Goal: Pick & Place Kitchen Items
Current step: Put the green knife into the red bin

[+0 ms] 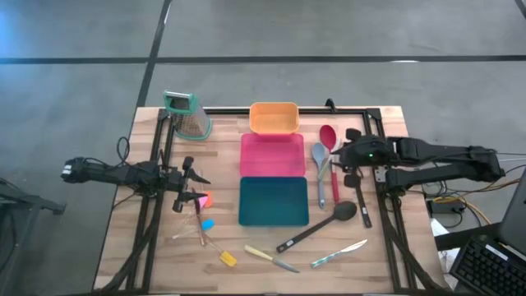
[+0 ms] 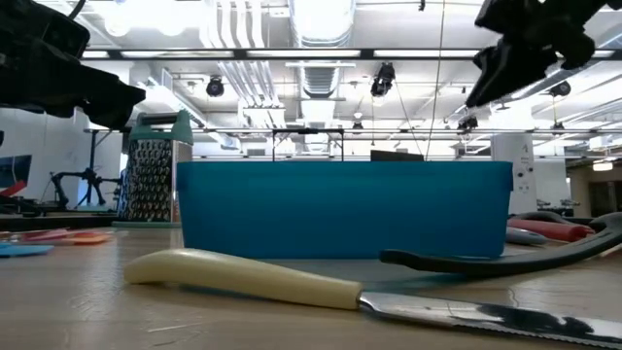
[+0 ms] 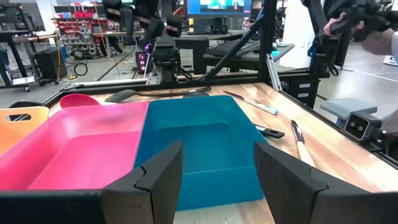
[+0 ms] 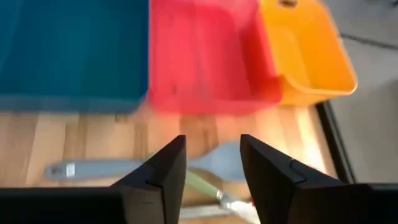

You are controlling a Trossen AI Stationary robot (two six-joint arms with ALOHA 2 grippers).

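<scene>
Right gripper (image 1: pixel 343 160) above the right side of the table, fingers apart with nothing between them, over the grey spoon (image 1: pixel 319 171) that lies just beside the pink tray (image 1: pixel 273 154) and next to the red spoon (image 1: pixel 328 138). Left gripper (image 1: pixel 191 182) waits over the left side, fingers likewise apart and empty, near the small pink (image 1: pixel 202 199), blue (image 1: pixel 207 224) and yellow (image 1: pixel 228 259) pieces. The black spoon (image 1: pixel 320 224) and two knives (image 1: pixel 271 259) lie along the near edge; all three trays, including the teal tray (image 1: pixel 273 201) and orange tray (image 1: pixel 273 118), appear empty.

For a sound pick, the right gripper should probably descend with its fingers straddling the grey spoon's handle across its width, clear of the neighbouring red spoon, and close only once low enough to catch the thin handle.

In the right wrist view the spoon's handle passes behind the fingers (image 4: pixel 163 171). Which tray is meant for the spoon cannot be told. The grater (image 1: pixel 187 115) stands apart at the far left.
</scene>
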